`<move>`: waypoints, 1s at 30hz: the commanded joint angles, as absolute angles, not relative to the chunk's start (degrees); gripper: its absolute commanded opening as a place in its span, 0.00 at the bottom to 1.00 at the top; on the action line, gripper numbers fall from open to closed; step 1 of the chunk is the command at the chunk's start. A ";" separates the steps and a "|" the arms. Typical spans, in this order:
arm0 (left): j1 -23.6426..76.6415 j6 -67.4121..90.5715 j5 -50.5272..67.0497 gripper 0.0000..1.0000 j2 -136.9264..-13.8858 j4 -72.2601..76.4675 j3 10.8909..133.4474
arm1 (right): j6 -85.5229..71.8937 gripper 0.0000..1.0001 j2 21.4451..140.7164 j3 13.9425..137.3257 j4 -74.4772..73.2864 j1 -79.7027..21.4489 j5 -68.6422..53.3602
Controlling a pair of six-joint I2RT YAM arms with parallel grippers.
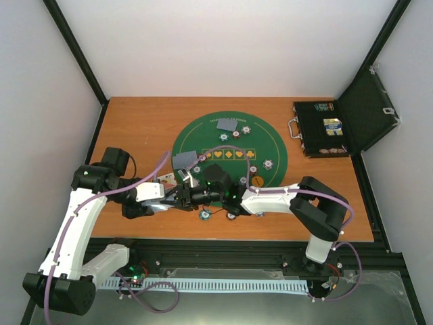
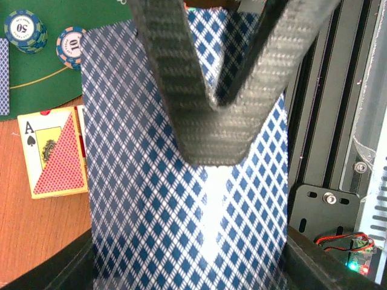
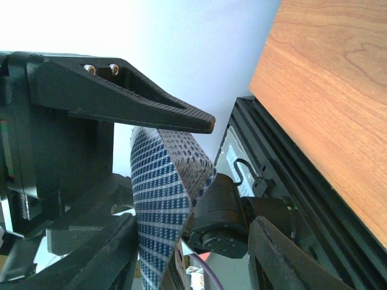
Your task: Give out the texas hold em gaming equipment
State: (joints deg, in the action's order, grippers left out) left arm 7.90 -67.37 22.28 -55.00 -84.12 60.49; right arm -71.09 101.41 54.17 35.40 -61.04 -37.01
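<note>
Two risks: right gripper (image 3: pixel 172 175), jaws apart around cards (image 2: pixel 139 199) clamped in left gripper (image 2: pixel 187 269), may pinch several or tug them all loose.

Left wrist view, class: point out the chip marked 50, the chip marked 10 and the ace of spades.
chip marked 50 (image 2: pixel 24 30), left wrist view, printed centre.
chip marked 10 (image 2: pixel 71 47), left wrist view, printed centre.
ace of spades (image 2: pixel 54 152), left wrist view, red-patterned middle.
</note>
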 commanded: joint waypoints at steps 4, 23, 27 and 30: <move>7.97 -68.17 24.56 0.03 -54.24 -85.52 63.19 | -68.11 0.30 96.95 51.85 26.25 -58.97 -33.64; 7.93 -67.71 24.08 0.02 -54.41 -85.20 62.61 | -32.11 0.03 88.97 66.79 -24.12 -43.71 -18.27; 7.96 -66.83 24.12 0.02 -54.47 -84.26 62.19 | -16.32 0.03 98.94 80.18 -39.62 -43.68 3.83; 7.91 -66.49 24.48 0.02 -54.74 -84.67 62.56 | -8.59 0.03 104.06 84.33 -39.49 -43.81 19.72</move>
State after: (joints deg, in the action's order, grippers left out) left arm 7.90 -67.26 22.57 -55.00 -84.49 60.51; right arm -27.20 97.60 80.20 -26.26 -43.55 -6.66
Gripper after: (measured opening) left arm 0.622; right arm 0.029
